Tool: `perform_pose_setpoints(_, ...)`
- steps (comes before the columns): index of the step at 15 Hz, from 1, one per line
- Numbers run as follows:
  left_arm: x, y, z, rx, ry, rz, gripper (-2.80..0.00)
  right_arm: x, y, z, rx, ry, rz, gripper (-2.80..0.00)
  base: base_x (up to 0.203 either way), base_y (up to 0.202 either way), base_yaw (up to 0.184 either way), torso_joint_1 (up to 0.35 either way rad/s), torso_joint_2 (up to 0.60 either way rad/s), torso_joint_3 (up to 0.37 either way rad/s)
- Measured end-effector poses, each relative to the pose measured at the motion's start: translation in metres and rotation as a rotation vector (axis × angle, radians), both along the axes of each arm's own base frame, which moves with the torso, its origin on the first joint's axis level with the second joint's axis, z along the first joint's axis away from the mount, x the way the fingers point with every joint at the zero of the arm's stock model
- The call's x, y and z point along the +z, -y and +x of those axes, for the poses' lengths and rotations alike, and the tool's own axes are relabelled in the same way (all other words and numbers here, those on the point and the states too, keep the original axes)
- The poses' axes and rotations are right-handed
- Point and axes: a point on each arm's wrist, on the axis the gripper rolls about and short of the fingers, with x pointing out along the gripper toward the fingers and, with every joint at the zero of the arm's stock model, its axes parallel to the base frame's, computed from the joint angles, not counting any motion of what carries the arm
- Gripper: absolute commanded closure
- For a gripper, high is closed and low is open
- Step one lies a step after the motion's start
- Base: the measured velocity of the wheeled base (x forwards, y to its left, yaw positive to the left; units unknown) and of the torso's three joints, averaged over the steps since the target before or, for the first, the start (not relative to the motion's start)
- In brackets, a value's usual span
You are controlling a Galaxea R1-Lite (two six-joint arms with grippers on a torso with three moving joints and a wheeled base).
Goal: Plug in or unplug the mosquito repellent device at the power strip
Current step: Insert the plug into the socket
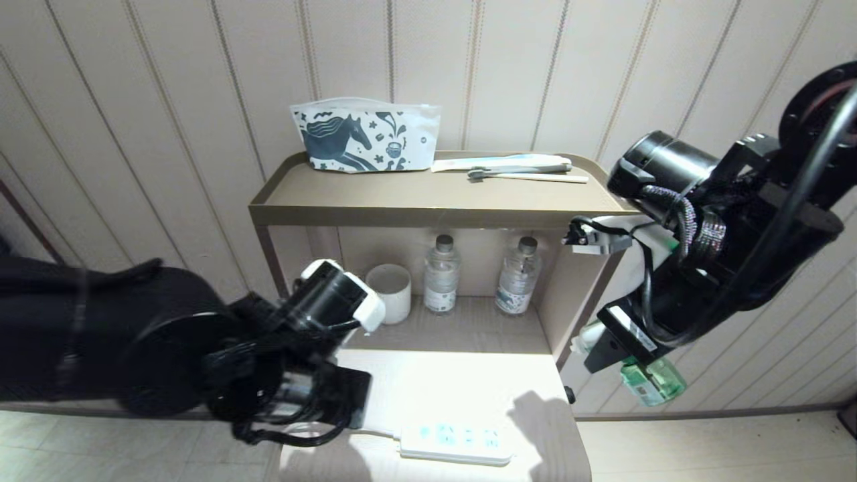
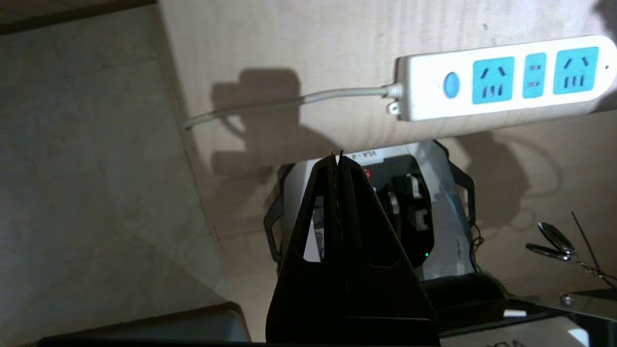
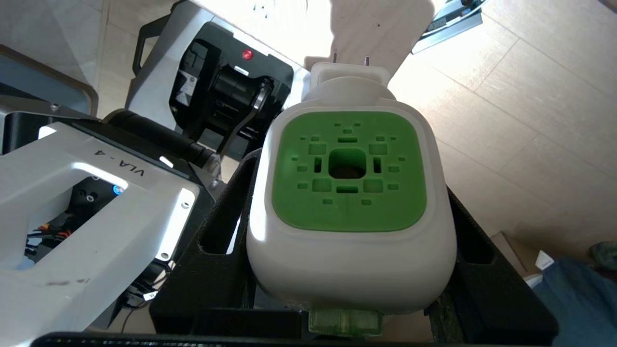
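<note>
The mosquito repellent device (image 3: 349,270), a white head with a green centre and two prongs at its far end, sits between the black fingers of my right gripper (image 3: 351,178), which is shut on it. In the head view that gripper (image 1: 612,348) hangs off the table's right edge, with the device's green bottle (image 1: 656,381) below it. The power strip (image 1: 455,442) lies flat near the table's front edge, its sockets bare. My left gripper (image 2: 337,156) is shut and holds nothing. It hovers at the table's left front corner, short of the strip's cord end (image 2: 400,91).
Behind the pale table (image 1: 435,388) stands a tan shelf unit (image 1: 435,201) with a horse-print pouch (image 1: 365,137) and a toothbrush pack (image 1: 509,166) on top. Beneath are a white cup (image 1: 390,291) and two water bottles (image 1: 442,274). The strip's grey cord (image 2: 289,102) runs off the table's left edge.
</note>
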Motion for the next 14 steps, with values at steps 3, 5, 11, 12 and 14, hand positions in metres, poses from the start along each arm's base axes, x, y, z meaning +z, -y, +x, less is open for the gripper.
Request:
perform_pose_setpoints(3,0.016,-0.047,-0.042,0.149,0.076,0.041,0.00,0.006,0.002,-0.006,0.005,0.019,0.010,0.00,0.000,0.000,0.000,0.000,0.00,0.000)
perform_pose_setpoints(5,0.026,-0.080,-0.061,0.262,0.102,0.034,0.00,0.009,0.003,-0.010,0.006,0.029,0.018,0.00,0.000,0.000,0.000,0.000,0.00,0.000)
perform_pose_setpoints(11,0.049,-0.156,-0.110,0.498,0.177,-0.002,0.00,0.012,-0.002,-0.022,0.047,0.032,0.022,0.00,0.000,0.000,0.000,0.000,0.00,0.000)
perform_pose_setpoints(12,0.053,-0.168,-0.123,0.534,0.199,-0.008,0.00,0.011,-0.003,-0.024,0.053,0.032,0.021,0.00,0.000,0.000,0.000,0.000,0.00,0.000)
perform_pose_setpoints(14,0.056,-0.191,-0.153,0.616,0.241,-0.022,0.00,0.009,-0.005,-0.025,0.061,0.022,0.016,0.00,0.000,0.000,0.000,0.000,0.00,0.000)
